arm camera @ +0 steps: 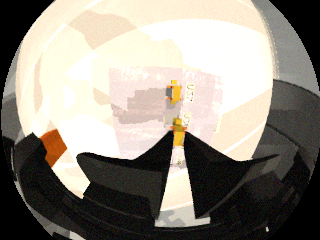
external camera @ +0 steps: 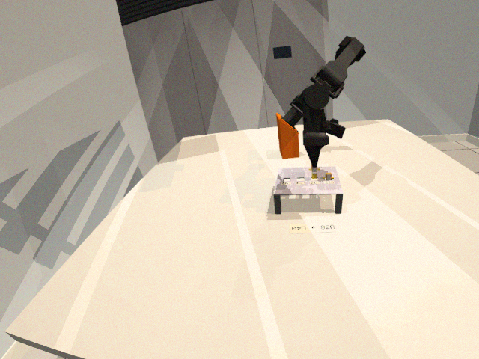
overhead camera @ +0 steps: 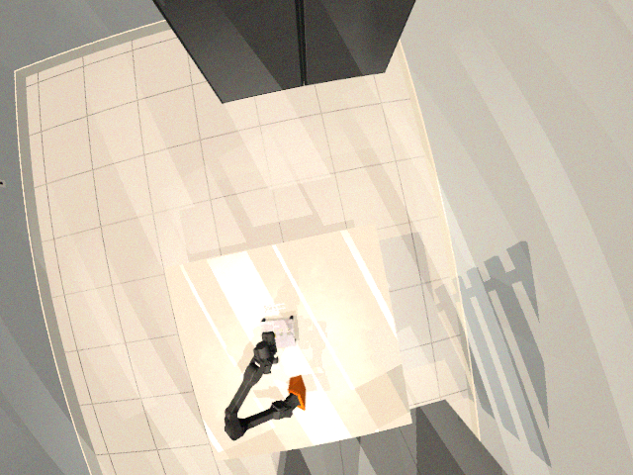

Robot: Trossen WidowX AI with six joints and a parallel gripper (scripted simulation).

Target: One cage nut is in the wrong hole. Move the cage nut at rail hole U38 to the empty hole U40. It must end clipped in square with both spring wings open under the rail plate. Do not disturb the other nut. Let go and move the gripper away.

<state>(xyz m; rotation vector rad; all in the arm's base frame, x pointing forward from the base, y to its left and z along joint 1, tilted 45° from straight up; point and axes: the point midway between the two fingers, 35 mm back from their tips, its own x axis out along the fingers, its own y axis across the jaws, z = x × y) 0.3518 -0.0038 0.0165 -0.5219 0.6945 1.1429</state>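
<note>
Jaws (external camera: 313, 166) are clamped on the U38 cage nut (external camera: 313, 174) (arm camera: 178, 137), at its hole in the rail plate (external camera: 309, 189) (arm camera: 135, 80); the other nut (external camera: 328, 176) (arm camera: 174, 93) sits just beside. Extraction seems in hand; next calls for a straight lift, wings clearing, before moving toward U40.

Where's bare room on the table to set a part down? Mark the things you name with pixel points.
Free: tabletop between the U38/U40 label (external camera: 312, 228) and near edge; also left of the rail plate (external camera: 309, 189). Crowded: gripper (external camera: 313, 165) (arm camera: 178, 136) and both nuts at the plate, orange block (external camera: 289, 143) behind.
</note>
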